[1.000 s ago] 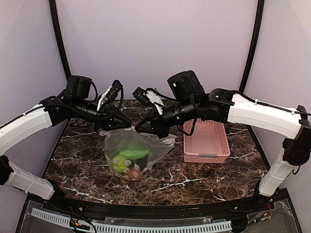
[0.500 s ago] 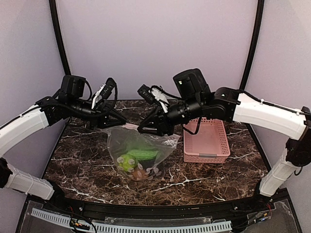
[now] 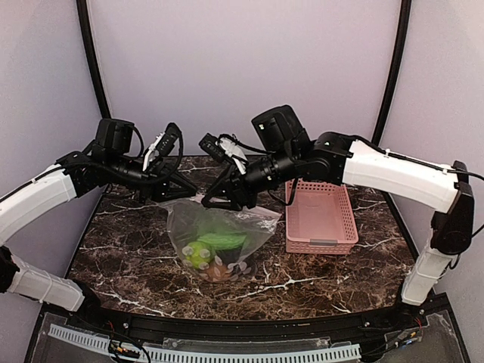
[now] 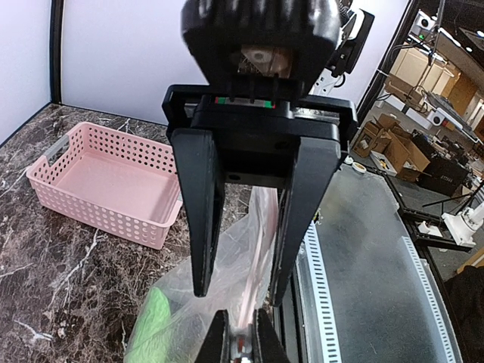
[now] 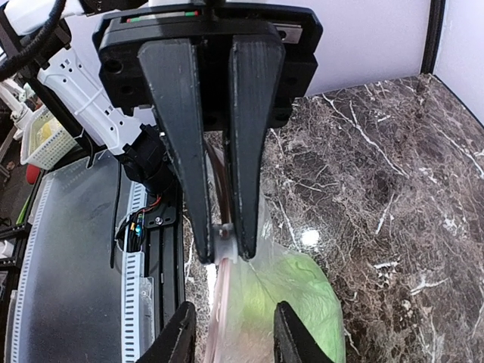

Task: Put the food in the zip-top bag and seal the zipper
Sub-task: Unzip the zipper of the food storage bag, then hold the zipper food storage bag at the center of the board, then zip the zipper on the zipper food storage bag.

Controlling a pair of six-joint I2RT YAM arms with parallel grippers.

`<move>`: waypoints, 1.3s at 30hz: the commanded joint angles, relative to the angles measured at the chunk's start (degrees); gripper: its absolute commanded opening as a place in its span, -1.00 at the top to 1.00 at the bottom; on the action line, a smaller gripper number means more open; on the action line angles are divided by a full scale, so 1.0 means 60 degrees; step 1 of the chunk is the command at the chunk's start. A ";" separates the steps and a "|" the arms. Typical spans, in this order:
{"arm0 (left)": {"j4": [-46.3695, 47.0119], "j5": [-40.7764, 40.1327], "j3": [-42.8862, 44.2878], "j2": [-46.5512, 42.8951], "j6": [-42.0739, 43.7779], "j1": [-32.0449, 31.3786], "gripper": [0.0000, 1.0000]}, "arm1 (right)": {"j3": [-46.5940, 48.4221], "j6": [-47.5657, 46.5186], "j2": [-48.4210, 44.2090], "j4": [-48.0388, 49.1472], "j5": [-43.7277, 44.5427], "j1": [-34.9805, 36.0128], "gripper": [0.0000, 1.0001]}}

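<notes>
The zip-top bag [image 3: 227,225] hangs over the table, clear with white dots. The food [image 3: 203,254] lies in its bottom: green pieces and a brown lump. My left gripper [image 3: 181,194] is shut on the zipper [image 5: 227,240] at its white slider, at the bag's upper left corner. The pink zipper strip [image 4: 255,246] runs away from my left gripper [image 4: 240,342] and passes between the spread fingers of my right gripper [image 4: 238,293]. My right gripper [image 5: 234,340] is open astride the bag's top edge and holds nothing. Green food [image 5: 306,291] shows through the plastic.
A pink slotted basket [image 3: 321,221] stands to the right of the bag on the dark marble table [image 3: 121,242]; it looks empty in the left wrist view [image 4: 106,181]. A black rail with a white slotted strip [image 3: 227,354] runs along the near edge.
My right gripper has opened and let go of the bag's top edge, then slid left toward the left gripper. The bag was shifted slightly right; the left gripper stays shut.
</notes>
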 commanded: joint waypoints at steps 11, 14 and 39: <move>-0.0483 -0.0398 -0.0034 -0.0326 0.0233 0.0037 -0.24 | -0.0421 -0.0017 -0.0444 0.0672 0.0120 -0.0012 1.00; -0.0789 -0.0783 -0.0019 -0.0455 0.0455 0.0100 -0.44 | -0.0781 -0.0027 -0.0740 0.1003 0.0097 -0.0012 1.00; -0.0390 -0.0326 -0.0302 -0.0570 0.0311 0.0279 0.99 | 0.0271 0.0642 0.0159 0.1301 -0.0098 0.0012 -0.35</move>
